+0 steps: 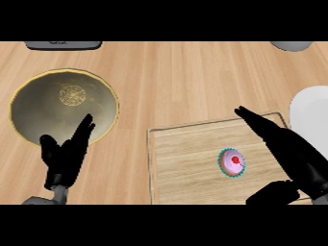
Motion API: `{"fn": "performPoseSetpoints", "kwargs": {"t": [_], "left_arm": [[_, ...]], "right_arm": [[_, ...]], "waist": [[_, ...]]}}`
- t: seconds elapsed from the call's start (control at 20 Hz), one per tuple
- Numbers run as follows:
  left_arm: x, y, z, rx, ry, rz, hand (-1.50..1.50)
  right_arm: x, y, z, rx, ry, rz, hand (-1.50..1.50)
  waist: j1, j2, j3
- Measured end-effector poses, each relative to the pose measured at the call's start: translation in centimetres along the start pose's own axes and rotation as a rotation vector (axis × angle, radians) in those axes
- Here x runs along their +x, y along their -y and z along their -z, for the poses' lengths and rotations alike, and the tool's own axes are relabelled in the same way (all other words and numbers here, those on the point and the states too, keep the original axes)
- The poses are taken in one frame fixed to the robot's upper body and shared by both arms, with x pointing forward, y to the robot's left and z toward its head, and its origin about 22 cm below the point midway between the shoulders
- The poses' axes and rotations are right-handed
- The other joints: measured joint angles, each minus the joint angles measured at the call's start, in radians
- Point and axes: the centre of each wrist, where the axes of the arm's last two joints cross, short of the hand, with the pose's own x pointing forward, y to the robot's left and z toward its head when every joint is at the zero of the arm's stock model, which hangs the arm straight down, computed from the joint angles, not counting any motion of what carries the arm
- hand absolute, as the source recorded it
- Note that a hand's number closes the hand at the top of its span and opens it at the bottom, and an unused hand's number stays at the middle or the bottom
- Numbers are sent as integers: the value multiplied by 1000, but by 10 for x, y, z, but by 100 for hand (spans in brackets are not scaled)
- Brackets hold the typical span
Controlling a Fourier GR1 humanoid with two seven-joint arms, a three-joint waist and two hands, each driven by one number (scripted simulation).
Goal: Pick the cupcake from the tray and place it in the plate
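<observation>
A pink-frosted cupcake (232,163) with a red cherry and a teal wrapper sits on the wooden tray (187,158), right of the tray's middle. The grey bowl (45,103) with a gold rim and a gold centre emblem lies on the counter at the left. My right hand (294,153) hovers open over the tray's right side, just right of the cupcake, fingers straight and pointing away, thumb low near the tray's front edge. It does not touch the cupcake. My left hand (65,153) rests open at the lower left, fingers up over the bowl's near rim.
A white rounded object (322,115) lies at the right edge beside the tray. A dark grey object (63,44) sits at the far left edge of the counter, and a light grey one (292,45) at the far right.
</observation>
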Motion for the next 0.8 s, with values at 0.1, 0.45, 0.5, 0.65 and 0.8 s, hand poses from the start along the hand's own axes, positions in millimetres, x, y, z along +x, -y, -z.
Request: {"fn": "performPoseSetpoints", "kwargs": {"t": [0.1,0.45,0.5,0.65,0.8], "left_arm": [[1,-4,-1,-4,-1,-1,0],[-1,-3,-4,2,9,1,0],[-2,-2,-1,3,7,2,0],[2,-2,-2,-3,-8,-7,0],[-1,-2,-1,-4,4,-7,0]], "right_arm": [[-1,-4,2,-5,-10,-21,-150],[-6,-23,5,-27,-74,-98,-150],[-10,-25,10,-25,-81,-105,-150],[-9,-30,16,-20,-92,-113,-150],[-10,-40,25,-2,-92,-117,-150]], "waist": [[0,0,0],[-1,0,0],[-1,0,0],[0,1,0],[0,1,0]]}}
